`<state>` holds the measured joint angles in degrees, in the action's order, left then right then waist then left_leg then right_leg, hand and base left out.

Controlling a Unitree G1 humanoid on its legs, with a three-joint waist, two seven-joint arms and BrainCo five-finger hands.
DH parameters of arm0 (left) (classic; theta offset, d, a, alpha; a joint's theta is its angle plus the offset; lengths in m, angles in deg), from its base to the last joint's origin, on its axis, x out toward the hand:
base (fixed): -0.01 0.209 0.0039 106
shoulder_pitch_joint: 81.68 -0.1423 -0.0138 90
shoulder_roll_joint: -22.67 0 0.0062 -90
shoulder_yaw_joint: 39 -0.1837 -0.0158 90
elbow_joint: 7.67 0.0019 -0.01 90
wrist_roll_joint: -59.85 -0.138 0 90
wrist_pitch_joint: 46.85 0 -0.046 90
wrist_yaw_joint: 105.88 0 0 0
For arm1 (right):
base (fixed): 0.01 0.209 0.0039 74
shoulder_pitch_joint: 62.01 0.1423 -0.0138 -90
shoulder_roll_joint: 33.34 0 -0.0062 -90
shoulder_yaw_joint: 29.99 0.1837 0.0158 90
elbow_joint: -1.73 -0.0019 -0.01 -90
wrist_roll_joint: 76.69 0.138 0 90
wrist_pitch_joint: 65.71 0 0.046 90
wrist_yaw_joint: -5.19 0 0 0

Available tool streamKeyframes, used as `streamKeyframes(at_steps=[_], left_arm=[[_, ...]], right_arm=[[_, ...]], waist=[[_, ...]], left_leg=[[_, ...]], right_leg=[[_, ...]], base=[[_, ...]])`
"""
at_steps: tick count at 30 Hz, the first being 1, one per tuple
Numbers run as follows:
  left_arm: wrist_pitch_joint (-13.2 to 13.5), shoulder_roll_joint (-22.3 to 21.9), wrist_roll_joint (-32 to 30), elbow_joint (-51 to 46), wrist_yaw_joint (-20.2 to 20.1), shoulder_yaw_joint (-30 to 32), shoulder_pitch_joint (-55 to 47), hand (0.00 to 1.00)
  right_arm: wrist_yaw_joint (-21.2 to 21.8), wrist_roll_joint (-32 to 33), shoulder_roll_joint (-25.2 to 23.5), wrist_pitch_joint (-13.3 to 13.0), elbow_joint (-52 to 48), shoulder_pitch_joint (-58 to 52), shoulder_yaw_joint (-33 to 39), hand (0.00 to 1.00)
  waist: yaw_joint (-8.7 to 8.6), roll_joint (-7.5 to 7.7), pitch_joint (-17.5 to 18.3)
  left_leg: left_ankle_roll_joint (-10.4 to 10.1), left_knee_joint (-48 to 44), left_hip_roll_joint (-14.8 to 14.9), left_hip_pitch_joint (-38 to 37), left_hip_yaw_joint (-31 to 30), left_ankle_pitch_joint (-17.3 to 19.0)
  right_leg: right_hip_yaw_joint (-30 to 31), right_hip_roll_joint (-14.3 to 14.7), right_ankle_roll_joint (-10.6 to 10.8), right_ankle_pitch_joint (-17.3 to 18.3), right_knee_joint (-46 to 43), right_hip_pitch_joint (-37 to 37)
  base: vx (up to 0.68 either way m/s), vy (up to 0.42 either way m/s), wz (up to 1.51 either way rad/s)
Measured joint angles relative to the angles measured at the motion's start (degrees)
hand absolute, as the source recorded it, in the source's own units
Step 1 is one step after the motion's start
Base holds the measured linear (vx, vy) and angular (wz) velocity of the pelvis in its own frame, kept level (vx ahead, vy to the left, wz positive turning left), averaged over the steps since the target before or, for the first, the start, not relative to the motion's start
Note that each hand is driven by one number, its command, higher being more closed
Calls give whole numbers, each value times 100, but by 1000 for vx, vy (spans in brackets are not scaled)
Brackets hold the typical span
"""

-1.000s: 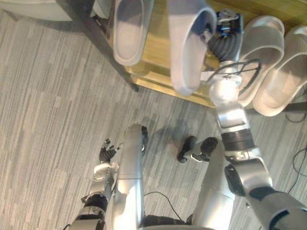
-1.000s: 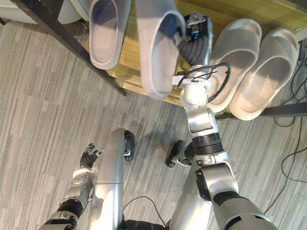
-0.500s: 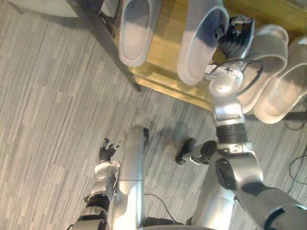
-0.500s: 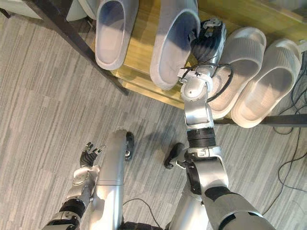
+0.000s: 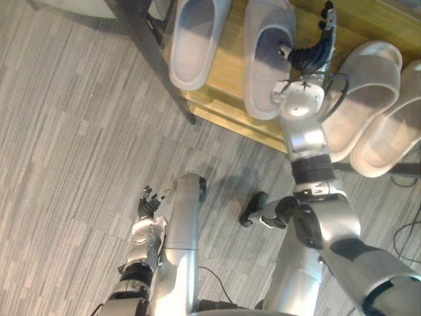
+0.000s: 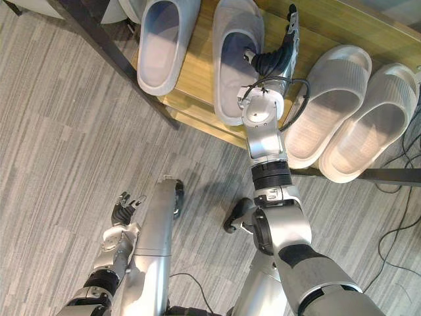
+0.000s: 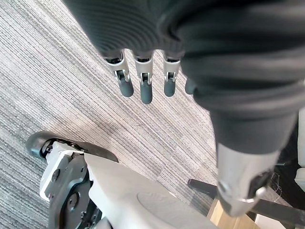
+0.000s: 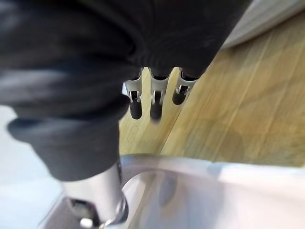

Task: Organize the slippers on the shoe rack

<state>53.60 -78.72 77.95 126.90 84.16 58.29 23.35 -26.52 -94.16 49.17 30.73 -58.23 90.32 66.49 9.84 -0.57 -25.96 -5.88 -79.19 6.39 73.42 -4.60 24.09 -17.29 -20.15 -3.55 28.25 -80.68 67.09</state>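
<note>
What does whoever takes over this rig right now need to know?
Right hand: open, fingers straight over the wooden shelf, beside the second grey slipper; it holds nothing.
Left hand: open, idle, low over the floor.
Done: first grey slipper, second grey slipper and both beige slides lie on the shelf, toes to the back.
Left: pull the right arm clear; straighten the pairs if needed.

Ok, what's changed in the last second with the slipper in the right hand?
The right hand carried the grey slipper from overhanging the front edge further onto the wooden shelf and laid it beside the other grey slipper. Its fingers have since straightened, letting go. Unchanged: the pair of pale slides to the right, and the left hand, open and low over the floor.
</note>
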Motion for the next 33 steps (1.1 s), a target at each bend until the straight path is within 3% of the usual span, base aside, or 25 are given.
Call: streamKeyframes(at_steps=[4, 6, 15, 20, 25, 33], left_arm=[[-1, -1, 0, 0, 1, 1, 5, 0], [-8, -1, 0, -1, 7, 8, 6, 0], [-23, -32, -10, -3, 107, 59, -34, 0], [-87, -30, -19, -5, 117, 93, -38, 0], [-122, -61, -64, -3, 124, 146, -42, 0], [-125, -137, -64, -7, 212, 291, -36, 0]], right_arm=[[-87, 6, -9, 1, -192, -49, 0, 0], [-116, -2, -163, -70, -843, -319, -7, 0], [-145, -41, -752, -162, -1788, -1576, -232, 0], [-142, 17, -1095, -380, -1838, -1994, -429, 0], [17, 607, -1407, -565, -1819, -2430, -526, 0], [403, 1892, -1405, -1045, -1700, -2475, -543, 0]], waist=[[-1, 0, 2], [-8, 0, 11], [-22, 65, 260], [-40, 89, 311], [-40, 93, 312], [-46, 103, 321]], left_leg=[[-3, 4, 0, -1, -1, -2], [-3, 6, 0, -3, 0, -2], [-6, 124, 4, -154, 27, -3], [-6, 132, 5, -172, 27, -3], [5, 270, 3, -362, 58, -9], [1, 302, 0, -372, 61, -10]], right_leg=[[-2, 1, 0, 2, -1, 0], [-1, 2, 13, 9, 1, 0], [8, 24, 59, 34, 105, -126], [8, 37, 59, 34, 130, -148], [0, 43, 71, 27, 267, -329], [-9, 45, 78, 24, 301, -346]], base=[[8, 3, 0], [0, 0, 0], [0, 0, 0], [0, 0, 0], [7, 3, 0], [25, 13, 1]])
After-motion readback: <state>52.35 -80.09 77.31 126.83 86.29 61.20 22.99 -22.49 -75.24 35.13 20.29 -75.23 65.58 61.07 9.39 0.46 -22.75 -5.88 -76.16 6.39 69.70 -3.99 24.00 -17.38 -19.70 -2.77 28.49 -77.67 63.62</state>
